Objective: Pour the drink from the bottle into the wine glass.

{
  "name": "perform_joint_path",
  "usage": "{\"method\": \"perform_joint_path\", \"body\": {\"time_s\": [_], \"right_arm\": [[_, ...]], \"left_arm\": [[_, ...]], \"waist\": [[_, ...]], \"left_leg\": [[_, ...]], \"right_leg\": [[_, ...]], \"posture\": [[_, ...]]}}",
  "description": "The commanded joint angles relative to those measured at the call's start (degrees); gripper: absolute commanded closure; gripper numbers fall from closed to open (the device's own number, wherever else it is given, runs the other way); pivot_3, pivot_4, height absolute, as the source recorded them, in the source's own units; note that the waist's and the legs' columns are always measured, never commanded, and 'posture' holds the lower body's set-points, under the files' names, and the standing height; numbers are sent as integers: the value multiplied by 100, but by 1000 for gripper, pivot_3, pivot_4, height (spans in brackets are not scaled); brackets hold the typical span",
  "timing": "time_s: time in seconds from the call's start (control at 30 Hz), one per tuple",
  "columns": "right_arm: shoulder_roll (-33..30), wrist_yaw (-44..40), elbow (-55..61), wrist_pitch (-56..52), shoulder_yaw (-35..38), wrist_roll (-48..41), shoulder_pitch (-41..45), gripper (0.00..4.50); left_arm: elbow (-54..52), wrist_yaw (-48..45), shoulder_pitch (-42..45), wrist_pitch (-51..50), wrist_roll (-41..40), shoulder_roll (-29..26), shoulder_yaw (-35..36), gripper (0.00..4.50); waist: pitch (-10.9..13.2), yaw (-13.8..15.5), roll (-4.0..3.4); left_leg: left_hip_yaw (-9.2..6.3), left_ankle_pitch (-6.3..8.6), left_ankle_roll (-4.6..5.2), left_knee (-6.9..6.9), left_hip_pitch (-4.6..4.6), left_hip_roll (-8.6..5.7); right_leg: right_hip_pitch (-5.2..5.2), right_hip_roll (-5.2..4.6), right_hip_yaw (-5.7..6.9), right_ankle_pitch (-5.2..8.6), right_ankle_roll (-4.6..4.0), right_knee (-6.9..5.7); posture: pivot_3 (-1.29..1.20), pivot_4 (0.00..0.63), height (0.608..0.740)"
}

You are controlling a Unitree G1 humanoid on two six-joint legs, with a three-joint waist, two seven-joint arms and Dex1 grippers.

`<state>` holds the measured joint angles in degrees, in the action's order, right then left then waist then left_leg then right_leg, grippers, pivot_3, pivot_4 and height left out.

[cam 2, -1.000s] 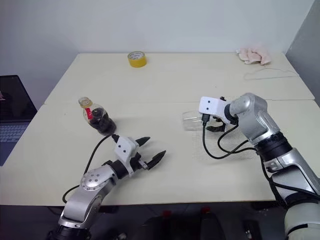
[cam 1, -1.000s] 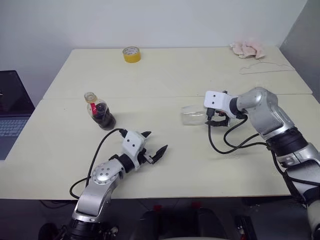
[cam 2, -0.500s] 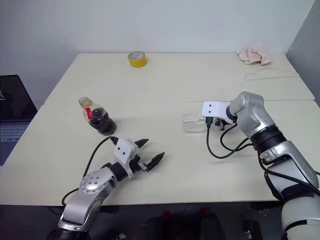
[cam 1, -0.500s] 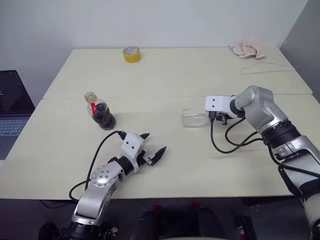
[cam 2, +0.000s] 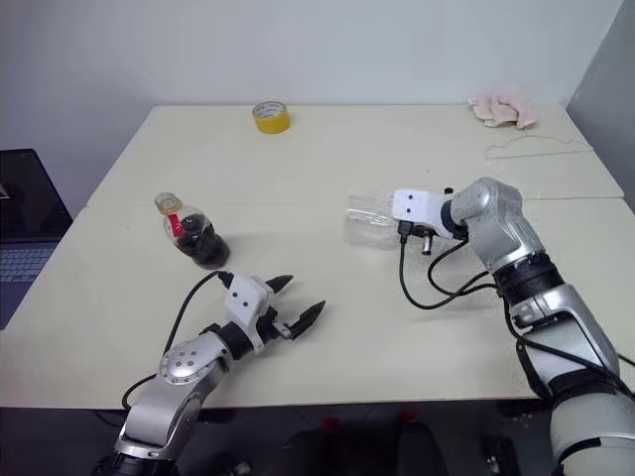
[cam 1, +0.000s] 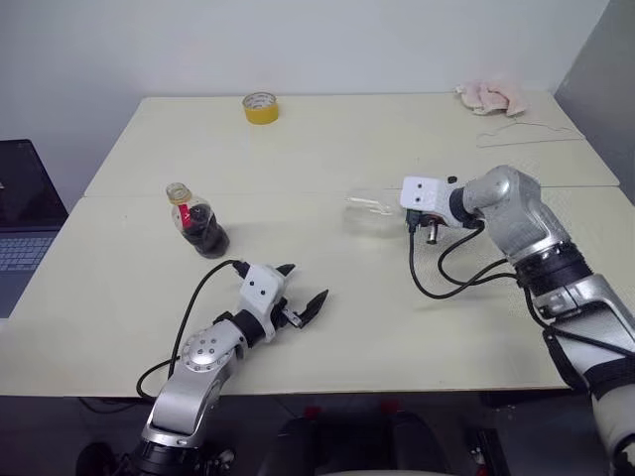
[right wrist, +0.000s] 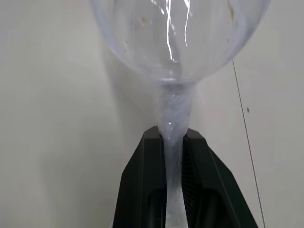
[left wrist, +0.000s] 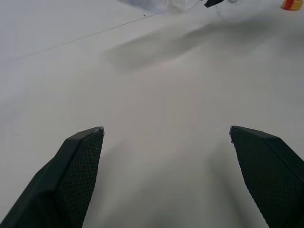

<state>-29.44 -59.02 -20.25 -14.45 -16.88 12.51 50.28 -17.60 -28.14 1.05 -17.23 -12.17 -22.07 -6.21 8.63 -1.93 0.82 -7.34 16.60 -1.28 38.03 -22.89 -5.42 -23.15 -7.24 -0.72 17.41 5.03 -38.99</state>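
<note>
Nearest, the left gripper (cam 1: 303, 303) is held low over the bench (cam 1: 397, 327) with its jaws spread wide and nothing between them. Just beyond those jaws and a little to their left, the bottle (cam 1: 196, 220) is stood upright on the bench, the dark drink (cam 1: 206, 236) filling its belly; no cap can be made out on the neck. Being plastic, round and small, it is judged light but slippery, best taken around the belly or just under the neck. Further out, the right gripper (right wrist: 174, 156) is seen with its jaws clamped on the thin stem of the wine glass (cam 1: 374, 207), whose bowl is carried on its side, pointing away from the jaws. The glass is judged stiff and fragile, so the stem is not to be squeezed hard. A tape roll (cam 1: 261, 107), a cloth (cam 1: 491, 96) and a thin wire (cam 1: 526, 136) are left well beyond both grippers, obstructing nothing.
</note>
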Motion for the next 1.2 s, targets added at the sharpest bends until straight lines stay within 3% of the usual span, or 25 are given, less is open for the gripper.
{"method": "perform_joint_path", "body": {"time_s": [0.03, 0.27, 0.4, 0.93, 1.2], "right_arm": [[611, 488, 298, 135, 568, -806, -402, 4348], [1906, 1708, -140, 875, 870, -1173, -849, 4348], [2305, 2198, -379, 1245, 955, -1218, -1076, 4348], [1324, 1781, 716, 215, 654, -1400, -2401, 4348], [1151, 1852, 910, -132, 433, -1404, -2528, 4348]], "left_arm": [[-99, -16, 58, 100, 16, 9, 78, 0], [12, -69, 226, 98, 9, 15, 48, 0], [-10, -89, 228, 90, -1, -19, 69, 0], [0, -129, 222, 98, 3, -67, 111, 0], [42, -184, 288, 89, 5, -89, 138, 0]], "waist": [[0, -8, 0], [1, -121, -2], [1, -119, -3], [-10, 14, -3], [-12, 28, -1]], "left_leg": [[4, 0, 0, 2, 0, -2], [-3, 0, -1, -2, 3, 4], [-6, 0, -1, 1, 2, 0], [-12, 0, -1, 5, 12, -5], [-18, 4, -2, -11, 90, -3]], "right_leg": [[-2, 0, -5, 0, 0, -3], [-3, 8, -1, -2, -3, -6], [-2, 6, 0, -2, -3, -6], [16, 4, 4, -2, -3, -2], [97, 5, 11, -1, -2, 17]], "posture": [[0, 150, 740], [0, 150, 740], [0, 150, 740], [0, 150, 740], [0, 150, 740]]}}
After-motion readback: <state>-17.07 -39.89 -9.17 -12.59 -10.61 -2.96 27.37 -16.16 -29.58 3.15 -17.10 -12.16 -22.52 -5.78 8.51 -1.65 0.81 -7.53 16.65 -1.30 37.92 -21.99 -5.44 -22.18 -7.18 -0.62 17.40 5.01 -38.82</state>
